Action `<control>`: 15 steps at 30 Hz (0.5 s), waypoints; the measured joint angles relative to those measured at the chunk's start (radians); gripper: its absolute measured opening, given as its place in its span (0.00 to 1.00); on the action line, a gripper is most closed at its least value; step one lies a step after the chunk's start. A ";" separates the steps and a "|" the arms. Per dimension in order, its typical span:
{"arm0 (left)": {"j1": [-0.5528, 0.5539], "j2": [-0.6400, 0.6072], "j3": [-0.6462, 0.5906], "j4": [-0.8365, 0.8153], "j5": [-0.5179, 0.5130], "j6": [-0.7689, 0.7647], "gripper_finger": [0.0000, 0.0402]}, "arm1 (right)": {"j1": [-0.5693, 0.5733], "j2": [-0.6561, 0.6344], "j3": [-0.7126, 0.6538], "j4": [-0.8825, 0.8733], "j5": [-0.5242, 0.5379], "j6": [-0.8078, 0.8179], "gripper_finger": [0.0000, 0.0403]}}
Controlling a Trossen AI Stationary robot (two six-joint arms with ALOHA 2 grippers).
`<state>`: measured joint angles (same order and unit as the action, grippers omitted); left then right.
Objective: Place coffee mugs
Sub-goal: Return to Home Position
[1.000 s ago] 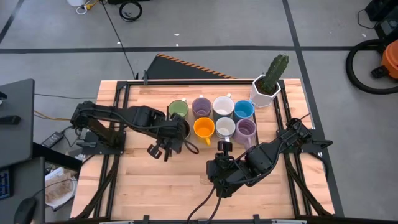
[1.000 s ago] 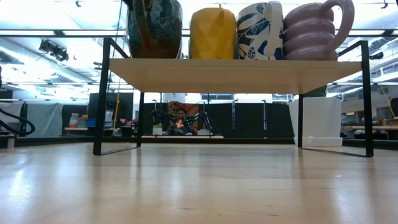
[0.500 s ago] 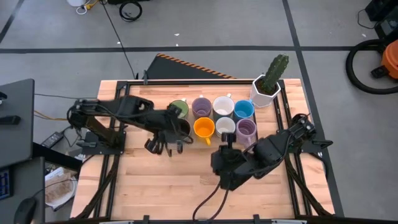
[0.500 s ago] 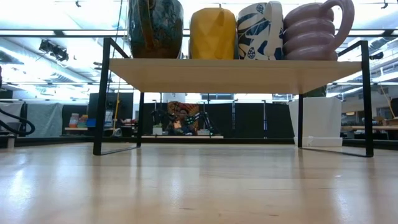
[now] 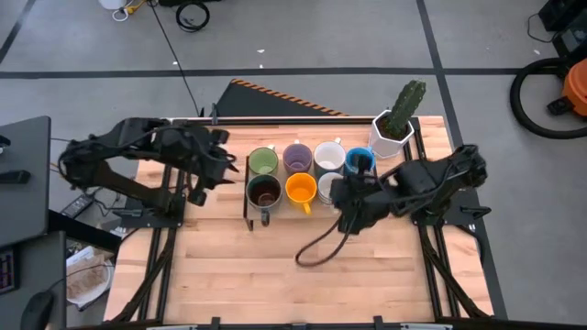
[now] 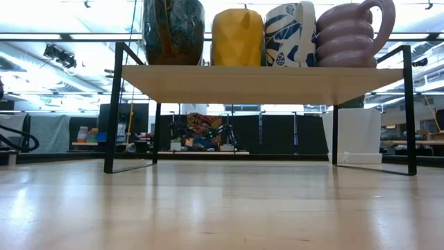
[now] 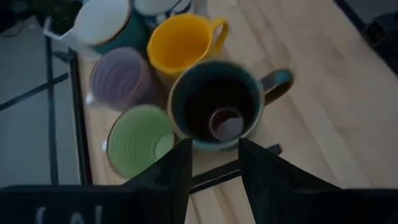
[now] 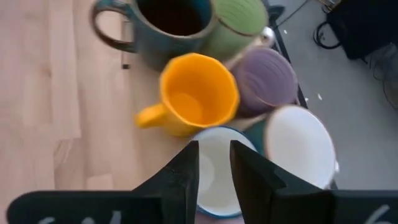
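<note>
Several mugs stand on a black-framed wooden rack (image 5: 248, 197). The dark mug (image 5: 263, 191) sits at the rack's left near corner, also in the left wrist view (image 7: 214, 112). Beside it are the orange mug (image 5: 301, 188), green (image 5: 263, 161), purple (image 5: 296, 158), white (image 5: 328, 156) and blue (image 5: 359, 161) mugs. My left gripper (image 5: 216, 168) is open, left of the dark mug and clear of it (image 7: 214, 163). My right gripper (image 5: 337, 195) is closing above a white mug (image 8: 211, 177). The arm hides another purple mug.
A white hexagonal planter with a cactus (image 5: 394, 128) stands at the table's far right corner. A black cable (image 5: 316, 249) hangs in a loop from my right arm above the bare wood near the middle. The low view shows the rack shelf (image 6: 263, 75) with mugs on top and open space beneath.
My left gripper has drawn back from the dark mug toward the table's left and far side, leaving the mug standing on the rack. My right gripper has swung from the near middle of the table toward the far side, ending over the near row of mugs.
</note>
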<state>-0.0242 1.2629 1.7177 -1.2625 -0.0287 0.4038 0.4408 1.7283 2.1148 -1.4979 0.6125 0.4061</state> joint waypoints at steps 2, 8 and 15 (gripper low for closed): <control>0.014 -0.077 -0.107 0.057 -0.003 0.000 0.34 | -0.019 -0.065 -0.085 0.048 0.000 0.001 0.23; 0.050 -0.301 -0.397 0.260 -0.001 -0.030 0.34 | -0.086 -0.309 -0.399 0.292 -0.070 -0.029 0.20; 0.067 -0.510 -0.654 0.493 -0.003 -0.110 0.34 | -0.142 -0.579 -0.752 0.589 -0.131 -0.104 0.19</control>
<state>0.0429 0.7531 1.0638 -0.7698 -0.0314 0.2940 0.2989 1.1492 1.3627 -0.9087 0.4817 0.3020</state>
